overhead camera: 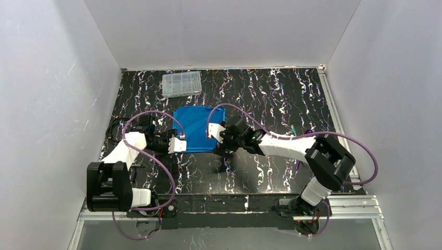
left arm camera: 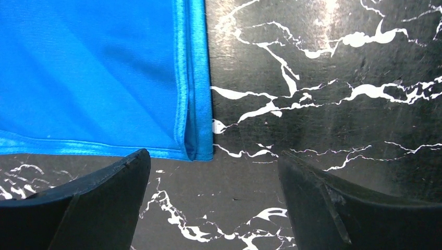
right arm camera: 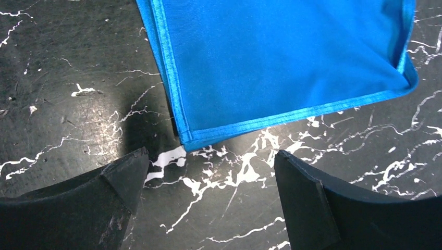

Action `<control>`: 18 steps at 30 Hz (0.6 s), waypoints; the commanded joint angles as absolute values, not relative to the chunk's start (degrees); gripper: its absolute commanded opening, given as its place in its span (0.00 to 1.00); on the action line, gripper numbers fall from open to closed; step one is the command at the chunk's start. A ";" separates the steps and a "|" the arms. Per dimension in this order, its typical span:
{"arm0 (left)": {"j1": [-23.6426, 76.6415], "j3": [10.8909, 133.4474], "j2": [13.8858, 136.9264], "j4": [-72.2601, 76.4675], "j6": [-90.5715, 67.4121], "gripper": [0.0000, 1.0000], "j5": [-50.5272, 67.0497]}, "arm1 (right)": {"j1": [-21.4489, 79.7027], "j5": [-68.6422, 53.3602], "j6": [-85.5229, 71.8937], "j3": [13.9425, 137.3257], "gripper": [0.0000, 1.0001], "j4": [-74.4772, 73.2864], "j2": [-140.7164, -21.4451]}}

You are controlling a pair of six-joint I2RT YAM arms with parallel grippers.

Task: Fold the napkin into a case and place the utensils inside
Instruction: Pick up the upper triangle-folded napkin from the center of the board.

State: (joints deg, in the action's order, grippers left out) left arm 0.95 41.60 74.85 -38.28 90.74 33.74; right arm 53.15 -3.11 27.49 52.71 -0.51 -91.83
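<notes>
The bright blue napkin point(overhead camera: 197, 128) lies flat on the black marbled table, folded over with doubled hems. My left gripper point(overhead camera: 179, 145) is open and empty just off the napkin's near left corner; that corner point(left arm camera: 200, 148) sits just beyond my fingers in the left wrist view. My right gripper point(overhead camera: 216, 139) is open and empty at the near right corner, which shows in the right wrist view point(right arm camera: 190, 138). Thin purple and green utensils point(overhead camera: 301, 136) lie on the table at the right, partly behind the right arm.
A clear plastic compartment box point(overhead camera: 181, 84) stands at the back, behind the napkin. White walls close in the table on three sides. A metal rail point(overhead camera: 333, 109) runs along the right edge. Purple cables loop over both arms.
</notes>
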 commanded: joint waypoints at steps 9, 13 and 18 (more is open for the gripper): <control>1.49 34.70 73.54 -31.05 98.78 0.88 34.97 | 54.89 -4.96 29.52 52.21 0.98 4.02 -95.42; 1.97 34.72 74.13 -30.31 99.46 0.88 34.35 | 54.87 -5.52 29.53 52.33 0.93 4.99 -97.10; 3.41 34.65 75.22 -30.02 101.08 0.80 32.09 | 54.90 -6.06 28.87 52.56 0.89 5.60 -98.67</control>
